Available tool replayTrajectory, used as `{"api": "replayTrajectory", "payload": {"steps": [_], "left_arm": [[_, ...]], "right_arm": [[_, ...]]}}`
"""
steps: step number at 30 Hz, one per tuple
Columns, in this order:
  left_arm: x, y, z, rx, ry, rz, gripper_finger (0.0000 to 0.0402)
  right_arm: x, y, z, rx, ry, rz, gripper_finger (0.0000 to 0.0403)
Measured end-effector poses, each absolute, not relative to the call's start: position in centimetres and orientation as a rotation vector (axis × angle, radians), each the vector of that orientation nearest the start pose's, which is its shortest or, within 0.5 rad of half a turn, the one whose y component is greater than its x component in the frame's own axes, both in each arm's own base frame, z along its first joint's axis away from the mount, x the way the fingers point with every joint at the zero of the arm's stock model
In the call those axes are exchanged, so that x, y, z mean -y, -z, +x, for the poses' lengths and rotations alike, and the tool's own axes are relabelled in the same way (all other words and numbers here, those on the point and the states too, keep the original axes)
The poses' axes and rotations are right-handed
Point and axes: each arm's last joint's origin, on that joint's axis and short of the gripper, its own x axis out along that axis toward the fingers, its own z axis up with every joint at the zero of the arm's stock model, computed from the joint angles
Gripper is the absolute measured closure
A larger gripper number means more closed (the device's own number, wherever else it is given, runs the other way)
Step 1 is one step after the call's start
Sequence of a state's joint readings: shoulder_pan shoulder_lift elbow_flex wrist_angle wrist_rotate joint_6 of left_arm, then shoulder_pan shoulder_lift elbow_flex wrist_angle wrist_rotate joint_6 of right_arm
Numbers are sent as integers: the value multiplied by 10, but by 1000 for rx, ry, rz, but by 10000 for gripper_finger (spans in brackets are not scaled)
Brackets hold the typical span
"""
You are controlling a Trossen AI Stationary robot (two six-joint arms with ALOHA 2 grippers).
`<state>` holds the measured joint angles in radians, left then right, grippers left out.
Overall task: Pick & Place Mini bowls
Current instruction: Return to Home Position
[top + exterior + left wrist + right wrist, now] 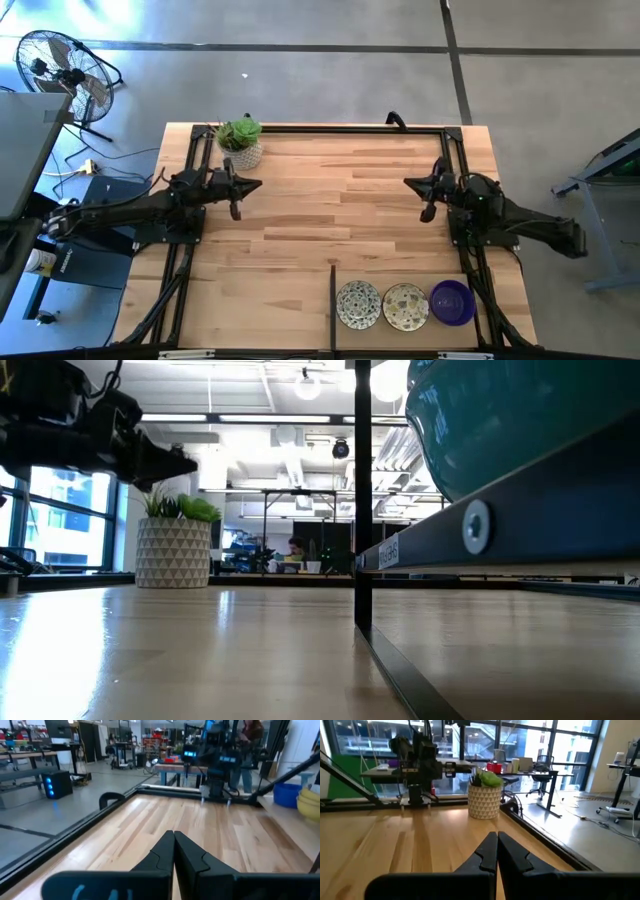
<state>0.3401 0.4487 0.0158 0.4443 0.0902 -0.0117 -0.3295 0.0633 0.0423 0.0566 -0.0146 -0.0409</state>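
Three mini bowls rest on their bases in a row near the table's near right edge: two cream speckled ones (358, 305) (405, 306) and a purple one (452, 302). The left speckled bowl looms at the top right of the low view (520, 420). My left gripper (256, 184) hovers shut above the table's left side, pointing level toward the right. My right gripper (410, 182) hovers shut above the right side, pointing level toward the left. Both hold nothing; their shut fingers show in the left wrist view (174, 840) and the right wrist view (497, 840).
A pale patterned pot with a green plant (242, 142) stands at the far left of the table. A black frame (330, 128) runs along the table's edges, and a black bar (332, 305) lies left of the bowls. The wooden middle (330, 200) is bare.
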Motion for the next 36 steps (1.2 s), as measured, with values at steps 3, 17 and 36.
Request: {"api": "replayTrajectory", "payload": {"steps": [3, 17, 36], "left_arm": [[-38, -173, 116, 28, -251, -17, 401], [-35, -168, 92, 23, -399, -73, 401], [-32, -167, 92, 32, -329, -133, 401]], "right_arm": [[34, -170, 93, 29, 326, -25, 403], [39, -169, 89, 28, 409, -34, 403], [44, -167, 90, 5, 548, -2, 403]]}}
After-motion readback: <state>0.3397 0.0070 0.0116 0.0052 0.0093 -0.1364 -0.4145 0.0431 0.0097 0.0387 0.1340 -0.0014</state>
